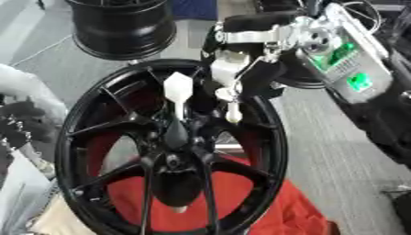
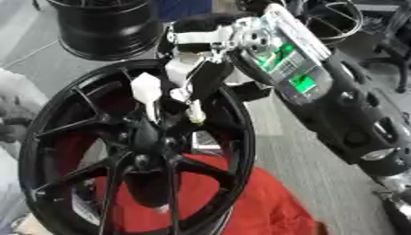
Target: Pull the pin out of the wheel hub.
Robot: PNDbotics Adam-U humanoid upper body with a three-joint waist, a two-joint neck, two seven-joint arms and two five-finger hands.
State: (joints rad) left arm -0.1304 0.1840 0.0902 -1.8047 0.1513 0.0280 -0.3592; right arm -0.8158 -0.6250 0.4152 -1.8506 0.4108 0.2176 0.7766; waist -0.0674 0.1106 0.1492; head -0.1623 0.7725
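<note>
A black spoked wheel hub [image 1: 96,137] lies flat, face up, and fills the left and middle of both views. A white pin [image 1: 177,89] with a flat pointed head sticks out of the hub's centre boss [image 1: 175,135], its shaft running down into it. My right hand [image 1: 229,69], black with white finger parts, comes in from the upper right and hangs just right of the pin. One white fingertip [image 1: 233,112] points down beside the shaft, apart from it, and nothing is held. A dark shape with silver bits at the left edge looks like my left hand [image 1: 20,121].
A second black rim [image 1: 120,27] stands behind at the upper left, and another [image 2: 333,18] at the upper right. A red cloth [image 1: 249,197] lies under the hub. Grey floor [image 1: 337,156] stretches to the right. My forearm with green lights [image 2: 289,64] crosses the upper right.
</note>
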